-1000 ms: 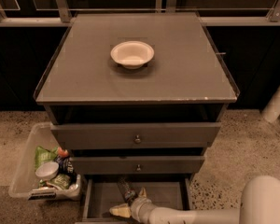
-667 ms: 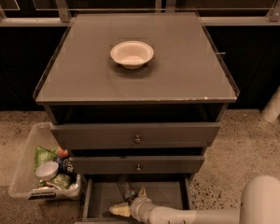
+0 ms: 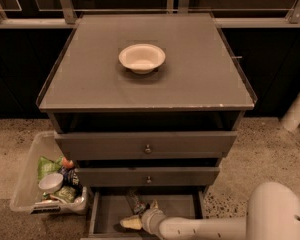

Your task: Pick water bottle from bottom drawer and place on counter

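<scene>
Reading from the near edge: a smooth white rounded housing (image 3: 277, 211) fills the lower right corner. From it the white tubular arm (image 3: 205, 228) runs left, low over the bottom drawer (image 3: 180, 209).

The gripper (image 3: 140, 216) sits inside that drawer, left of centre, pale cream parts showing against the dark floor. It is wide open and holding nothing.

Bottom drawer: pulled out, a shallow dark grey tray with a flat matte floor and low sides.

The water bottle (image 3: 135, 201) lies in it toward the back, just under the front of the drawer above. It is small, with a dark label band, and angled slightly. It is right beside the gripper; I cannot tell if they touch.

On the left, on the speckled stone floor (image 3: 260, 154), stands a clear plastic bin (image 3: 27, 184) holding crinkled green packets (image 3: 49, 166) and a round white cup (image 3: 51, 182).

Above are two wider grey drawers, each with one small round metal knob. The middle drawer (image 3: 190, 176) is slightly out; the top drawer (image 3: 190, 144) is out further.

The counter (image 3: 190, 74) is a large flat grey square, smooth, with a thin raised rim. A white bowl (image 3: 142, 58), round and shallow, sits upright on it, toward the back and near the middle.

Behind the counter are pale metal rails (image 3: 65, 1) and dark glass. A white pole (image 3: 297, 109) leans at the far right.
</scene>
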